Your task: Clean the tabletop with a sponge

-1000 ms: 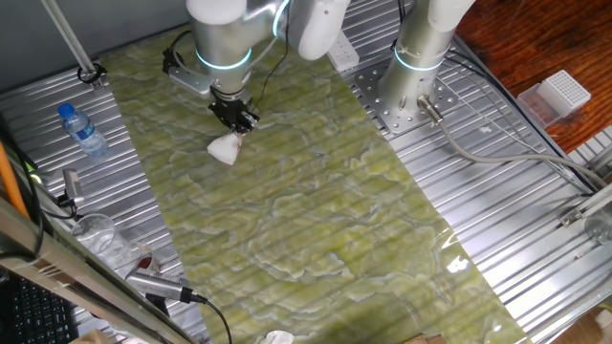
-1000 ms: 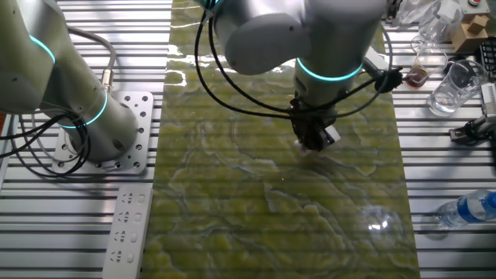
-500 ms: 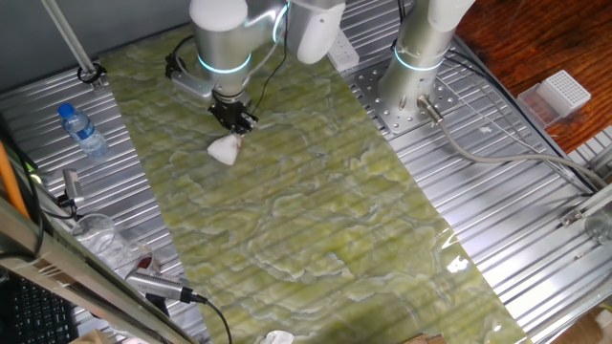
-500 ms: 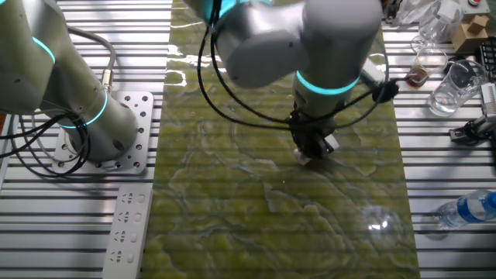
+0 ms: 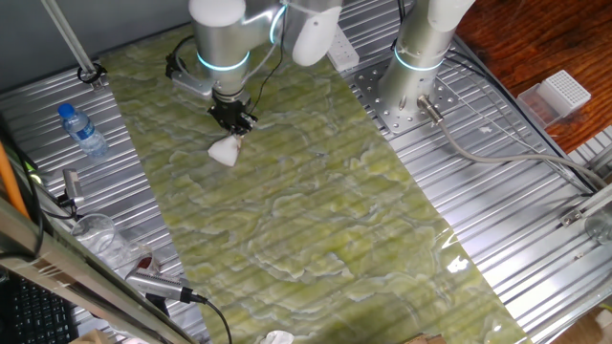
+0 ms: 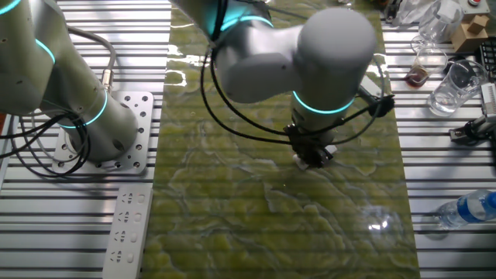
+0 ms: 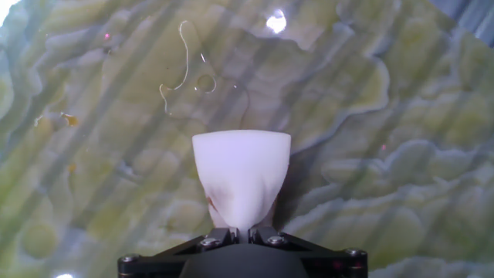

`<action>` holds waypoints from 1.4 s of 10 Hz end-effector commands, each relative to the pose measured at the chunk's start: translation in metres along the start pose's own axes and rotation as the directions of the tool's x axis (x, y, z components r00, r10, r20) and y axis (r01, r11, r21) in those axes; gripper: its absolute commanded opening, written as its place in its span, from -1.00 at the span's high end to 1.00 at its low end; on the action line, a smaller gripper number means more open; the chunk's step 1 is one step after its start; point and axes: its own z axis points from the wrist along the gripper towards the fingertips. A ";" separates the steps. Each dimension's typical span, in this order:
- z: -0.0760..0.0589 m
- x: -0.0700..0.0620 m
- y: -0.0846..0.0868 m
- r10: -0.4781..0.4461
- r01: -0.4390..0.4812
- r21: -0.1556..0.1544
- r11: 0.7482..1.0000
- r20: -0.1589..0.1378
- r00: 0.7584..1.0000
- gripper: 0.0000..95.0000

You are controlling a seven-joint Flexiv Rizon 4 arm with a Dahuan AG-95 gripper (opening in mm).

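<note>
The tabletop point(image 5: 287, 191) is a green-yellow marbled sheet with pale wavy veins, also seen as the tabletop point(image 6: 256, 217) and the tabletop point(image 7: 401, 154). My gripper point(image 5: 234, 121) is shut on the white sponge point(image 5: 226, 148), pinching its narrow end so the wide end fans out onto the sheet. In the hand view the sponge point(image 7: 241, 181) fills the centre just above the gripper point(image 7: 242, 232), with a faint brownish stain low on it. A thin outline of liquid point(image 7: 185, 69) lies on the sheet beyond the sponge. From the other side the gripper point(image 6: 314, 155) and arm hide most of the sponge.
A second robot base point(image 5: 416, 67) stands on the ribbed metal at the back. A water bottle point(image 5: 81, 129), glassware point(image 6: 453, 81) and a torch-like tool point(image 5: 158, 287) lie along one side. A power strip point(image 6: 124, 225) lies beside the sheet. A white scrap point(image 5: 277, 337) sits at the near edge.
The arm's upper joints have swung a little; the gripper and sponge have shifted slightly across the sheet, still shut on the sponge.
</note>
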 end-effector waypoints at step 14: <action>0.000 -0.015 -0.007 0.108 -0.104 -0.071 0.992 0.049 0.993 1.00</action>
